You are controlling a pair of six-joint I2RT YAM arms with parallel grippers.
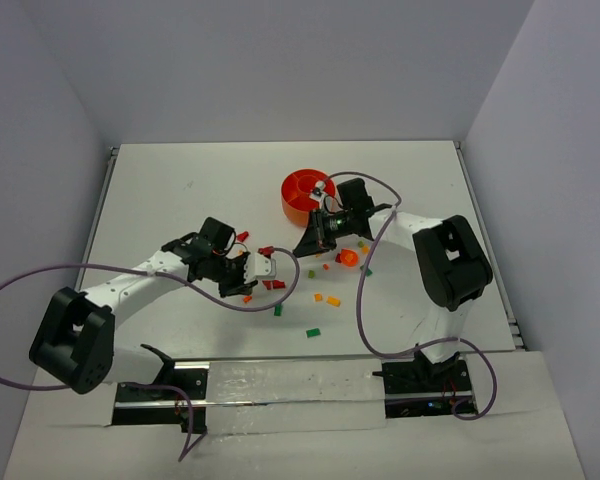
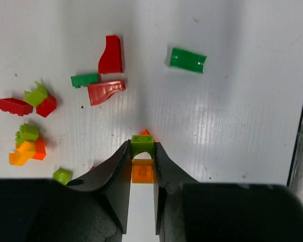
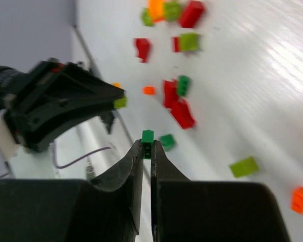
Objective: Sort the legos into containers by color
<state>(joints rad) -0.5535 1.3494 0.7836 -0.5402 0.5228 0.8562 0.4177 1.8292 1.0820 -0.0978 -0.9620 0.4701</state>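
Left jaws: lime brick (image 2: 142, 144) pinched, orange bit (image 2: 142, 172) behind.
Right jaws: green brick (image 3: 147, 137) pinched.
Progress: early; many bricks (image 2: 111, 55) left scattered ahead of jaws.

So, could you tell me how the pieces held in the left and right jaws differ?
The left piece is lime green, with an orange brick next to it; the right piece is darker green and alone. The left piece spans a wider gap than the right. Both are pinched at the tips.
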